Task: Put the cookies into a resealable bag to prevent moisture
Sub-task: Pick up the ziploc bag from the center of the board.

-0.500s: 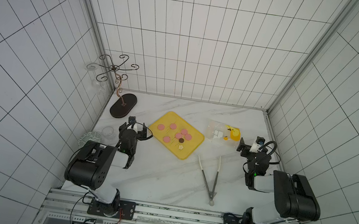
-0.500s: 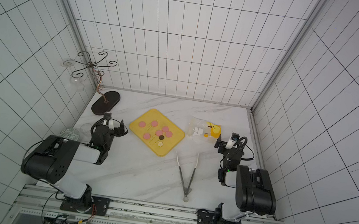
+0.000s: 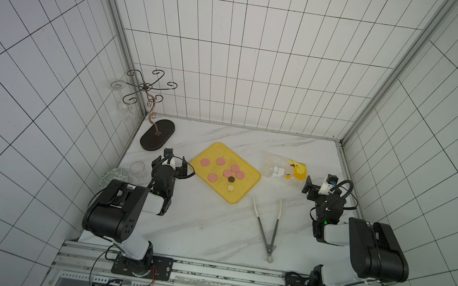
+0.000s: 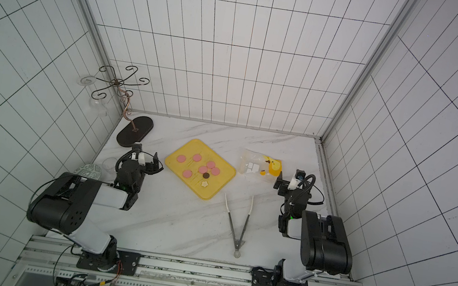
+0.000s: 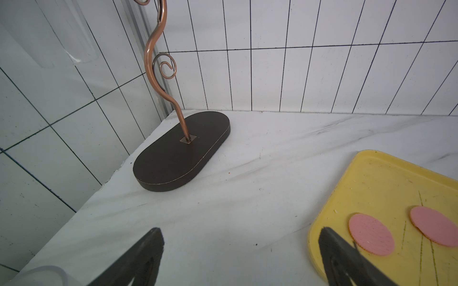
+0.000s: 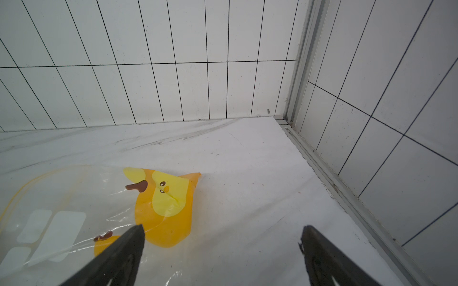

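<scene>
Clear bag (image 6: 74,198): floppy, slick, light; probably best pinched at one mouth edge.
Cookies (image 3: 235,167): thin, brittle; on tray (image 3: 214,150).
Left gripper (image 5: 241,231): released, empty.
Right gripper (image 6: 223,227): released, at bag's edge.

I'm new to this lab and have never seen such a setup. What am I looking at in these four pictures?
These are two robot arms, the left arm and the right arm, fixed at the front of a marble table. Two pictures look down from overhead and are nearly identical. The other two come from a camera on each wrist, looking past its dark fingers.

On the table are a yellow tray holding the cookies, a clear resealable bag with a yellow cartoon print, metal tongs, a wire stand and a small glass.

The left end effector is open at the tray's edge. The right end effector is open near the bag. Neither holds anything.
</scene>
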You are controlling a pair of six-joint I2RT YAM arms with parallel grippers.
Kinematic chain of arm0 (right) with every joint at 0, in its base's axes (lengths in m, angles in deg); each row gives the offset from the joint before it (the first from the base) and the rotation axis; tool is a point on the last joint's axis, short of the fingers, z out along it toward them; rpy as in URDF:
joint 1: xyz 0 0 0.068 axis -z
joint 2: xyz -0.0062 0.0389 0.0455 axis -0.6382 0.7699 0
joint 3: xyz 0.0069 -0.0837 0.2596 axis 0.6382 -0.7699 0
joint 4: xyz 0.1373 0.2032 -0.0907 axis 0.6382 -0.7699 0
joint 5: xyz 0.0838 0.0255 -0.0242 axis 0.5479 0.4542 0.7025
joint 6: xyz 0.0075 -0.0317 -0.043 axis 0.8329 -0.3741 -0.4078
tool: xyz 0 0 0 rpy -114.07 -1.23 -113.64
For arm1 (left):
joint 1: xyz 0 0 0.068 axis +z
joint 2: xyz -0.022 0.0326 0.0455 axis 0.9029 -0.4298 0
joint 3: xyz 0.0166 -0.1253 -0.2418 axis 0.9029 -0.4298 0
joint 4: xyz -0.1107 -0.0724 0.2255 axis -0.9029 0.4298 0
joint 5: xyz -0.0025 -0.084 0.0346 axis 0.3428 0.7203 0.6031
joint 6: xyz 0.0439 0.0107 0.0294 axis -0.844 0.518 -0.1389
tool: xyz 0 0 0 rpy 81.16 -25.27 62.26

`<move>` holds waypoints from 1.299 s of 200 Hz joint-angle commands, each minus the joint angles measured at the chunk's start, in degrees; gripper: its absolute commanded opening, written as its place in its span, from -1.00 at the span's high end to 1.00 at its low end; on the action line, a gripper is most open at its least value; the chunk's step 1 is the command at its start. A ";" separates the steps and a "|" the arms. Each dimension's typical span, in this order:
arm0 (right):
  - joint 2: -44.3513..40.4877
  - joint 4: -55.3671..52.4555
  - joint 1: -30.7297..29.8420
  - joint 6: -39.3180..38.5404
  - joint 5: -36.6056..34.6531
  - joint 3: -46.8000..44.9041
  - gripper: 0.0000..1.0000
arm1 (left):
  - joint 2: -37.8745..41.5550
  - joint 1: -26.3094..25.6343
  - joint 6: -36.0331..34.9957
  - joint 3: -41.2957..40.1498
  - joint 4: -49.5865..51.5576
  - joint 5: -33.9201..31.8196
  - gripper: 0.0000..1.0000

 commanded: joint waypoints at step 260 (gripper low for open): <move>3.74 -82.30 -24.05 11.58 -0.45 56.53 -0.99 | 14.35 -7.84 28.54 34.47 64.34 37.38 -0.95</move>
